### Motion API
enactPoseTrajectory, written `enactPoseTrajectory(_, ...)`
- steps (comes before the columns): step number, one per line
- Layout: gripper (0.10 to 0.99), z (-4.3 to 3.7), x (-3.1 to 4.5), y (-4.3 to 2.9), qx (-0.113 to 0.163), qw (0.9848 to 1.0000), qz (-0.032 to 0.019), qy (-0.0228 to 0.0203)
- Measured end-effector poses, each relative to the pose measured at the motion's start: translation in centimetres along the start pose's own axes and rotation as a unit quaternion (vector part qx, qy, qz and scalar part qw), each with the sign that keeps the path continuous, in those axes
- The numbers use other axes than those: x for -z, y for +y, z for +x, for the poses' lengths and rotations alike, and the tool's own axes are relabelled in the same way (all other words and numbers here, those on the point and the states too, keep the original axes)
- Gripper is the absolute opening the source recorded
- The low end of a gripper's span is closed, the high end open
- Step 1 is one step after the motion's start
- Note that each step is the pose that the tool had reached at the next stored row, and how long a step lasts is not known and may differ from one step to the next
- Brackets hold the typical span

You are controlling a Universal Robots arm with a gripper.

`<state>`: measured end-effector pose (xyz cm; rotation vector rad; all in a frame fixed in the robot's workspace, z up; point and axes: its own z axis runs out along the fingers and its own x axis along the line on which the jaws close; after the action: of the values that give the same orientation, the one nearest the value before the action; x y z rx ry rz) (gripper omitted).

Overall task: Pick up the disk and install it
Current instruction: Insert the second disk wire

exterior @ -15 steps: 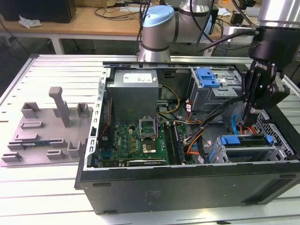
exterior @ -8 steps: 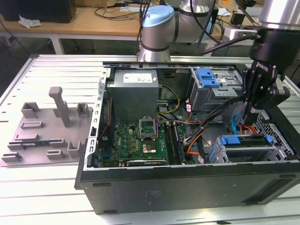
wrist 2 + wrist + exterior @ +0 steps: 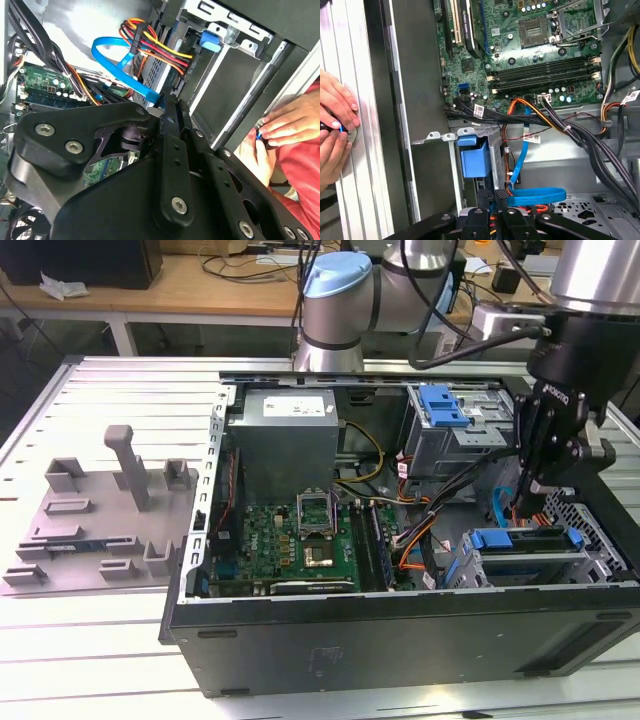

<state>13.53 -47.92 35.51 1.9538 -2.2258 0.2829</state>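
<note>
gripper (image 3: 527, 502) above drive cage, fingers nearly closed | disk (image 3: 520, 558) sits just below fingertips, long axis across the case

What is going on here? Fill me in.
The robot arm's gripper hangs inside the open computer case, just above the disk in its blue carrier, which sits in the drive bay at the exterior view's right. It most likely grips a cable, not the disk. A person's hands hold a small object outside the case.
</note>
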Motion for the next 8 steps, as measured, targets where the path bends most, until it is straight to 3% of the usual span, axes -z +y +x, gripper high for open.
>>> enactPoseTrajectory(4, 0.161, 0.24, -0.06, -0.03, 0.002, 0.9999, 0.0057, -0.015)
enactPoseTrajectory(6, 0.161, 0.35, -0.09, -0.04, 0.004, 0.9995, 0.0102, -0.028)
enactPoseTrajectory(7, 0.161, 0.53, -0.14, -0.08, 0.006, 0.9992, 0.0116, -0.0369)
enactPoseTrajectory(8, 0.161, 0.8, -0.21, -0.09, 0.006, 0.999, 0.0119, -0.0421)
